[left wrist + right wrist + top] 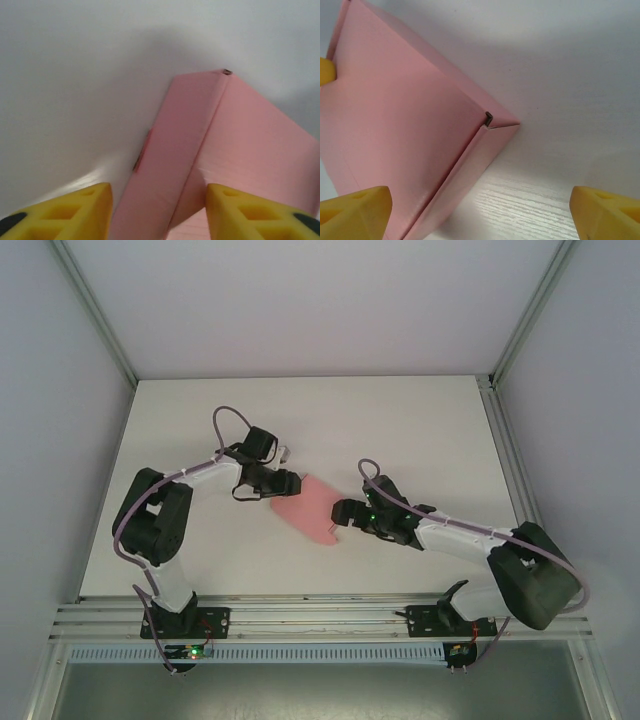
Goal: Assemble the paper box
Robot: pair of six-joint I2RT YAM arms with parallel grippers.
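Note:
The pink paper box (311, 509) lies folded and closed on the white table (420, 430), between the two arms. My left gripper (289, 483) is at its far-left corner. In the left wrist view its yellow fingers (67, 212) stand apart at an edge of the box (180, 150), and the left gripper (159, 192) is half open. My right gripper (345, 512) stands wide open at the box's right side. In the right wrist view the box (400, 130) reaches past one fingertip (357, 210), and the right gripper (479, 192) holds nothing.
A small dark slot (489, 118) marks the box's near corner. Bare white table (555, 165) lies to the right of the box. Metal frame posts (500, 390) and grey walls bound the table at the back and sides.

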